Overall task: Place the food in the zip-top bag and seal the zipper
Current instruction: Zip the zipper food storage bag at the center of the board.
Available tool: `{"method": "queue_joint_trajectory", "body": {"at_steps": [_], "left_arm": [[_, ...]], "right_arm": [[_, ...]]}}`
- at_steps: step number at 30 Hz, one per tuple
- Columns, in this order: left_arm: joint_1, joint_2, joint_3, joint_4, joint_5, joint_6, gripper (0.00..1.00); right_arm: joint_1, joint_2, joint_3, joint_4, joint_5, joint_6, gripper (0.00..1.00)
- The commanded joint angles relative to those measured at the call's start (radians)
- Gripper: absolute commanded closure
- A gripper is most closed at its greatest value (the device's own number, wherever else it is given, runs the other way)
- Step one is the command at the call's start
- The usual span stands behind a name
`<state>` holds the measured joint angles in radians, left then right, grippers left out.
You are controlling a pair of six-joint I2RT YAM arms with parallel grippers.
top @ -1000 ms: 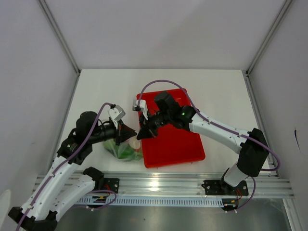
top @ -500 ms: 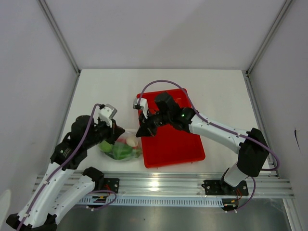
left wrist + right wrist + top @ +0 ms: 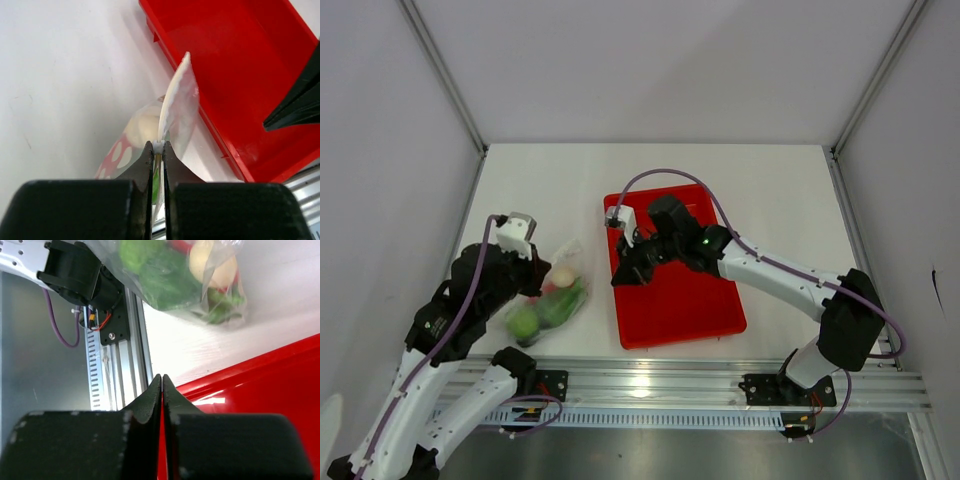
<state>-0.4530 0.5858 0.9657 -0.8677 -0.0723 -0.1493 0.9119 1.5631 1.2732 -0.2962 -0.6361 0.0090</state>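
Clear plastic is being pinched at its very edge: the left gripper (image 3: 157, 147) is clamping its jaws flat on the mouth of the zip-top bag (image 3: 179, 107), right on the zipper (image 3: 169, 95), which is standing up edge-on from the fingers. The bag is hanging in the air just left of the red tray (image 3: 692, 305), and the food (image 3: 548, 303) is sitting inside it: green pieces, a pale egg-like one, and a red piece with white spots. The right gripper (image 3: 621, 272) is hovering over the tray's left edge, its jaws pressed together on nothing.

As I judge it, the left jaws are catching only a thin sliver of slick film, so the strip could be slipping free under any pull or lift. Whether the zipper is meeting along its whole length cannot be told — an unsealed stretch would be letting pieces roll out toward the tray.

No brand, label or readable writing is showing anywhere.
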Motion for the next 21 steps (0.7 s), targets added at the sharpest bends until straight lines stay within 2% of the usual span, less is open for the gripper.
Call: {"method": "queue_joint_trajectory", "body": {"at_steps": [1, 2, 4, 5, 6, 8, 13, 18, 21], "left_arm": [[0.005, -0.021, 0.033, 0.024, 0.084, 0.013, 0.99], [0.005, -0.032, 0.030, 0.045, 0.121, 0.020, 0.99], [0.005, -0.038, 0.021, 0.061, 0.188, 0.024, 1.00], [0.005, -0.038, 0.022, 0.070, 0.209, 0.027, 0.99], [0.005, -0.038, 0.019, 0.070, 0.226, 0.031, 0.99], [0.005, -0.037, 0.021, 0.070, 0.249, 0.034, 0.99], [0.005, -0.044, 0.013, 0.062, 0.293, 0.040, 0.99], [0.005, -0.018, 0.001, 0.052, 0.342, 0.042, 0.99], [0.005, -0.011, -0.012, 0.059, 0.370, 0.044, 0.99]], "right_arm": [[-0.004, -0.029, 0.026, -0.035, -0.017, -0.013, 0.94], [-0.005, -0.022, 0.040, -0.049, -0.026, -0.035, 0.67], [-0.004, 0.002, 0.087, -0.086, -0.019, -0.058, 0.50], [-0.004, 0.009, 0.104, -0.093, -0.004, -0.063, 0.28], [-0.005, 0.021, 0.120, -0.099, 0.007, -0.069, 0.16], [-0.005, 0.032, 0.168, -0.104, 0.024, -0.092, 0.01], [-0.005, 0.090, 0.285, -0.125, 0.078, -0.147, 0.01], [0.008, 0.146, 0.435, -0.269, -0.005, -0.248, 0.01], [0.021, 0.163, 0.463, -0.326, -0.045, -0.300, 0.01]]}}
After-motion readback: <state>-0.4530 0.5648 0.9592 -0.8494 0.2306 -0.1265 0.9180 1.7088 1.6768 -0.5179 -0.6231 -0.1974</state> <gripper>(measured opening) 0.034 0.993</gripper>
